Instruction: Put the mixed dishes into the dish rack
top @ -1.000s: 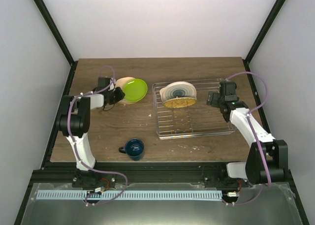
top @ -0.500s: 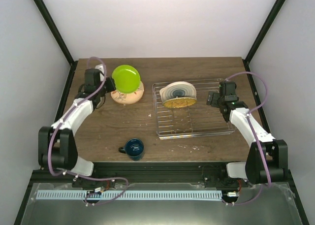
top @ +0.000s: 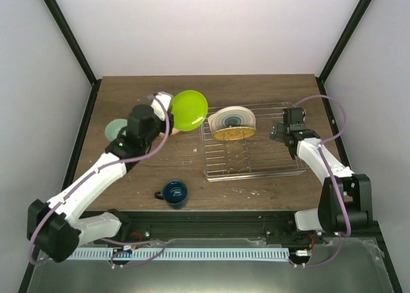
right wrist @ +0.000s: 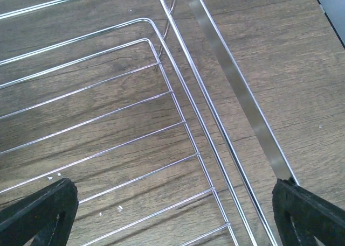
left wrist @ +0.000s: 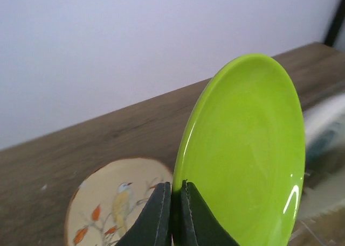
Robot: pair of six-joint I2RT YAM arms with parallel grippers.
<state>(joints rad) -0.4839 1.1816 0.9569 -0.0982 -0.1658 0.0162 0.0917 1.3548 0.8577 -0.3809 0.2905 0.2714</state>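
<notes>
The left claw (left wrist: 175, 195) is clamped on the lower rim of the green plate (top: 189, 110), one finger (left wrist: 160, 216) on each face. The plate stands on edge, lifted off the table (top: 256, 88). In the top view it sits just at the left end of the rack (top: 253, 153), with its right edge overlapping the rack's far left corner.

In the left wrist view the tan plate (left wrist: 116, 203), with a bird drawn on it, lies flat on the table behind and below the green plate. The top view hides most of it under the left arm.

The mint bowl (top: 115, 127) sits on the table left of that arm. The blue mug (top: 174, 192) stands upright near the front edge, well apart from the rack.

Two plates already stand on edge at the far left of the rack. They are the cream plate (top: 232, 118), which has teal rings, and the yellow plate (top: 234, 135) just in front of it.

The right claw (top: 278, 131) hangs over the right end of the rack. Its fingers (right wrist: 38, 213) are spread wide apart and grip nothing. Below it lie the bare wires and the flat rim strip of the rack.
</notes>
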